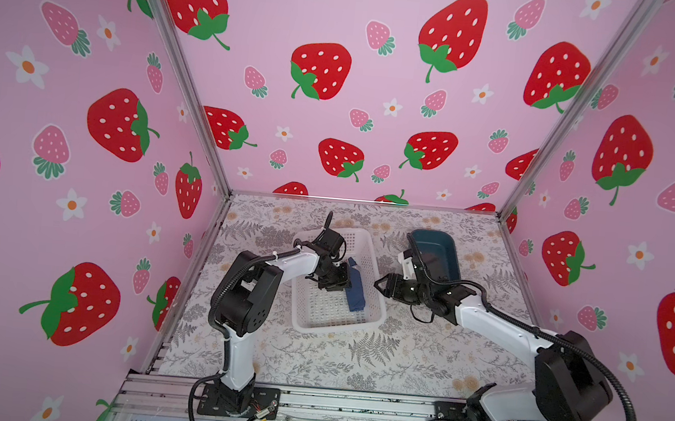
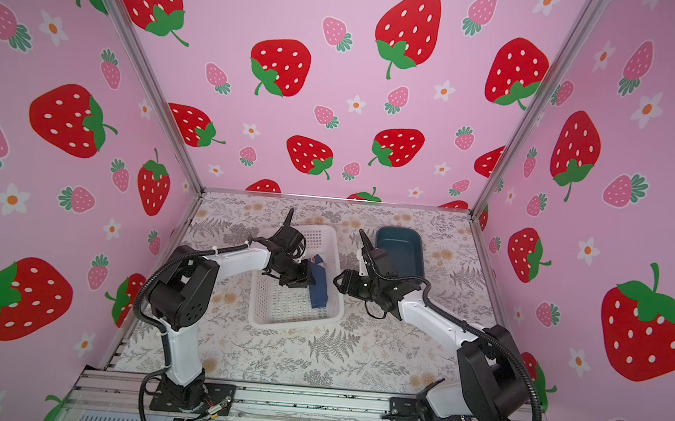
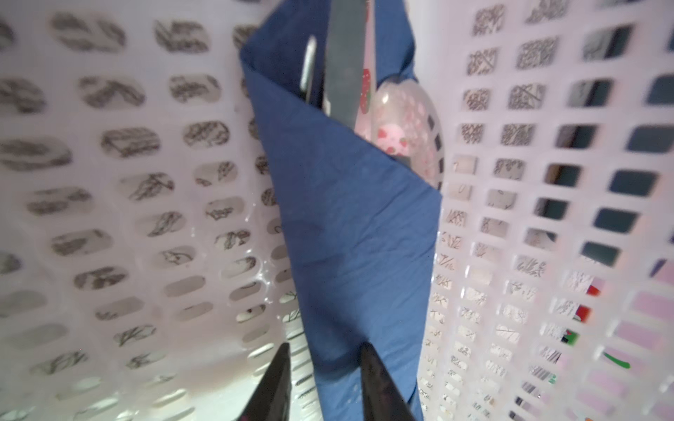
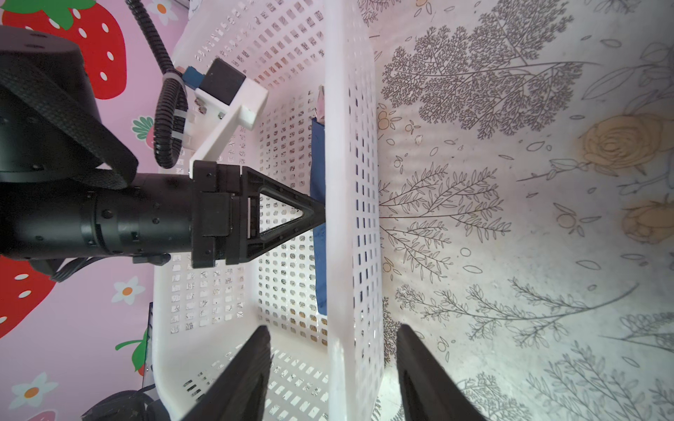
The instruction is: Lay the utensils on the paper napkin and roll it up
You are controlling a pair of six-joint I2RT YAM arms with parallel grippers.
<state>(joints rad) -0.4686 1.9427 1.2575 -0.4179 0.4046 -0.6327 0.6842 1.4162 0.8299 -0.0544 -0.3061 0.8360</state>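
The dark blue paper napkin (image 1: pixel 356 290) (image 2: pixel 318 287) (image 3: pixel 350 218) lies rolled around the utensils (image 3: pixel 343 73) inside a white perforated basket (image 1: pixel 334 328) (image 2: pixel 292 324), along its right wall. A knife blade and a shiny spoon bowl (image 3: pixel 405 120) stick out of the roll's far end; the rest is wrapped and hidden. My left gripper (image 1: pixel 338 282) (image 2: pixel 303 277) (image 3: pixel 324 350) reaches into the basket, narrowly open astride the roll's edge: one finger over the napkin, the other just beside it. My right gripper (image 1: pixel 380 286) (image 2: pixel 338 280) (image 4: pixel 333 328) is open, straddling the basket's right wall (image 4: pixel 350 218).
A teal plastic tray (image 1: pixel 450 240) (image 2: pixel 402 242) stands at the back right, behind the right arm. The basket sits mid-table on a floral cloth (image 1: pixel 377 361). Pink strawberry walls close in the left, back and right sides.
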